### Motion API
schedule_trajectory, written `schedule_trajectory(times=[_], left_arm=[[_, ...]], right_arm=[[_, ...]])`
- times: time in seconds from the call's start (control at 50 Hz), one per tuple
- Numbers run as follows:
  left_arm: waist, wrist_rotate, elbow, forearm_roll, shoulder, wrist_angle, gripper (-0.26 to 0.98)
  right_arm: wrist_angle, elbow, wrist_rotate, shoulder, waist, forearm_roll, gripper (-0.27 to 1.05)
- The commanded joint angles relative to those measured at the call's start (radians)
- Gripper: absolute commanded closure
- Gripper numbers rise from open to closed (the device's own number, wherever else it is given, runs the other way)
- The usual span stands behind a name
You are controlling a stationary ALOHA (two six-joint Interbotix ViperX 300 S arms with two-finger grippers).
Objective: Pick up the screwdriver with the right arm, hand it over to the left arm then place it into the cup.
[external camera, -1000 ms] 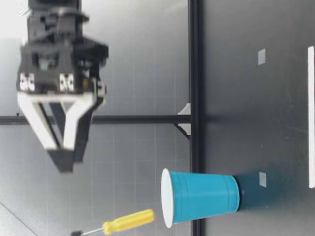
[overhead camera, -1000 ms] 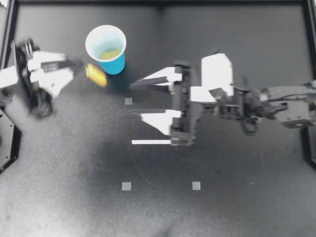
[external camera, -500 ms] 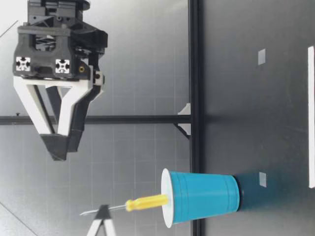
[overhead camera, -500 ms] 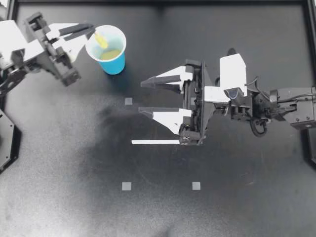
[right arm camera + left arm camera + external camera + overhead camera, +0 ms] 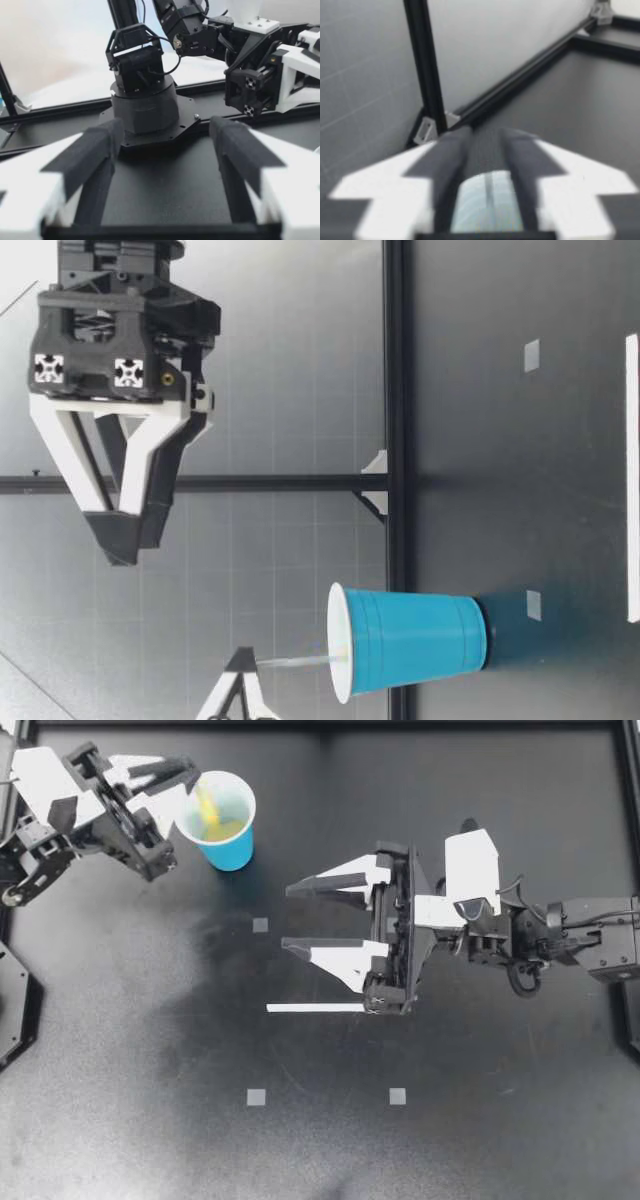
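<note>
toward the left side of the black table, seen from above, a blue cup stands upright with the screwdriver in it, yellow handle down inside the mouth. my left gripper hangs at the cup's rim; i cannot tell whether its jaws pinch the shaft or have let go. from table height the thin metal shaft runs from the left gripper's tips down into the cup. my right gripper hovers over the middle of the table, jaws spread wide with nothing between them, well apart from the cup. a white strip lies beside it
</note>
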Motion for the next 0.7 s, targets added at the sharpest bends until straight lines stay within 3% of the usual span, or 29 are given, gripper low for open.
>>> schedule_trajectory(times=[0.0,0.18,0.3,0.68], left_arm=[[0.005,-0.009,-0.02,-0.002,-0.015,-0.005,0.19],[-0.003,-0.067,-0.02,0.023,-0.038,-0.005,0.14],[-0.048,-0.117,-0.017,0.078,-0.08,-0.005,0.14],[-0.333,-0.209,-0.011,0.207,-0.132,-0.003,0.14]], right_arm=[[-0.011,-0.011,0.002,-0.029,0.003,0.002,0.09],[-0.009,-0.009,0.002,-0.029,0.003,0.002,0.09],[-0.006,-0.005,0.0,-0.034,0.003,0.002,0.09],[-0.008,0.014,-0.002,-0.038,0.002,0.002,0.09]])
